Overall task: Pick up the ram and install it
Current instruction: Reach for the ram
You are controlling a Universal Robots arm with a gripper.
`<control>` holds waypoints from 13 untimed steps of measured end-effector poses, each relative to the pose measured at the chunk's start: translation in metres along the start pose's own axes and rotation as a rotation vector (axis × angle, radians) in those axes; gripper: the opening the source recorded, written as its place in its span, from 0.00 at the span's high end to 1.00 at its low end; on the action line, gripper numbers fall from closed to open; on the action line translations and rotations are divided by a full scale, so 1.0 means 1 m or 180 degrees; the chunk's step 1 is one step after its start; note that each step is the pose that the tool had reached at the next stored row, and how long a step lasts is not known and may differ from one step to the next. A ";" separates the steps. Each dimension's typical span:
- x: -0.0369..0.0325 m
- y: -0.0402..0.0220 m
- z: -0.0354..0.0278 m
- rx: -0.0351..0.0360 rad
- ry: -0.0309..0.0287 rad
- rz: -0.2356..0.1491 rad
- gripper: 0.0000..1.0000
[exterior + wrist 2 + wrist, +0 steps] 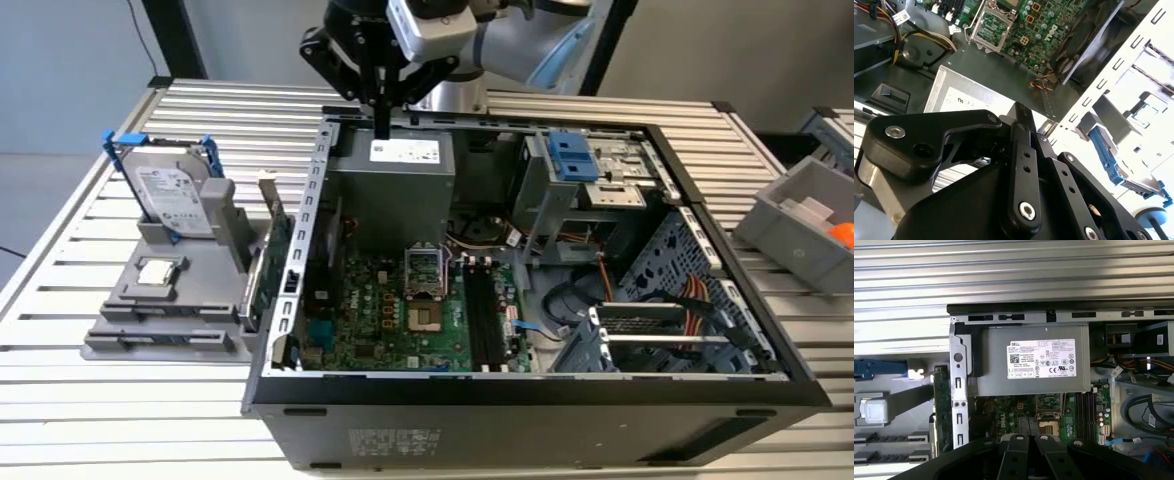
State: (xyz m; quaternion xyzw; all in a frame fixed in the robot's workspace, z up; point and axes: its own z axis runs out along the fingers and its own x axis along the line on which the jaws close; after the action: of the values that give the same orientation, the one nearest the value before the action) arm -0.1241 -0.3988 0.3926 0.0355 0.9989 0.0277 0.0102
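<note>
Hovering tool; ram well apart, outside case.

Slatted metal table, blue-grey wall behind, grey bin alongside.

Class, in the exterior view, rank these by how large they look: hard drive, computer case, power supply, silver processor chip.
Largest to smallest:
1. computer case
2. power supply
3. hard drive
4. processor chip
No two look alike in size.
</note>
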 end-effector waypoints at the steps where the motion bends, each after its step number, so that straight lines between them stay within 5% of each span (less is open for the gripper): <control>1: 0.0009 -0.0001 -0.0001 0.0000 0.0000 0.0000 1.00; 13: 0.0241 -0.0017 -0.0005 0.0000 0.0001 -0.0008 1.00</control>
State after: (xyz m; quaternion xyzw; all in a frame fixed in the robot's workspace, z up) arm -0.1483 -0.3988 0.3926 0.0343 0.9990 0.0277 0.0102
